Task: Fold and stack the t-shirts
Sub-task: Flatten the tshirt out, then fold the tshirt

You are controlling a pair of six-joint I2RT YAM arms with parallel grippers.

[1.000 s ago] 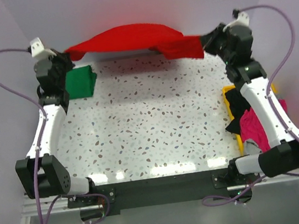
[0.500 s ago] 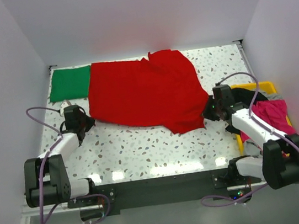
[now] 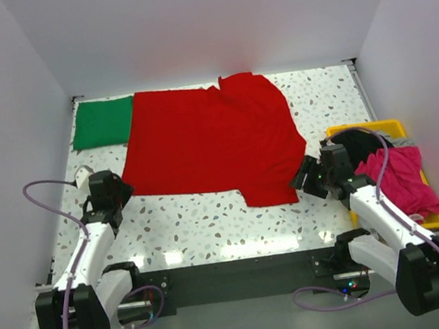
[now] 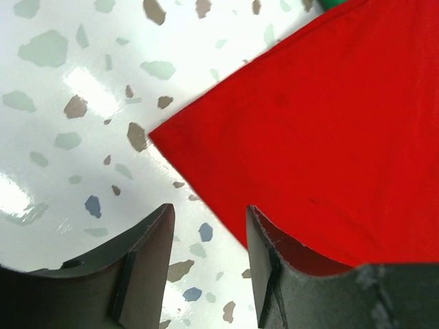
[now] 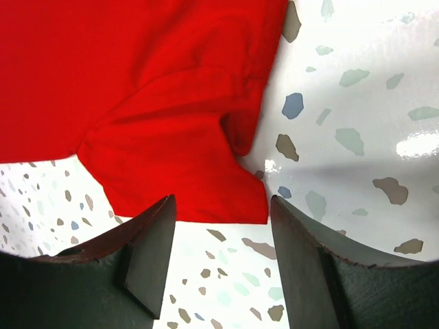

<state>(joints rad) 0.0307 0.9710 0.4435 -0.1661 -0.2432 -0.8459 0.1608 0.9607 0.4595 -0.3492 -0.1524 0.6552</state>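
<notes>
Corners of the red shirt (image 3: 209, 145), spread flat on the worktop (image 3: 210, 215) with its long axis left to right, sit just ahead of my left pincer (image 4: 209, 219) and right pincer (image 5: 223, 205), both open, empty and equally near.

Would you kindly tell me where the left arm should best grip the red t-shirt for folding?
Probably the near left corner of the red t-shirt, approached from the near-left side. The shirt lies flat, and that corner sits on bare table, just ahead of the open left claw.
</notes>
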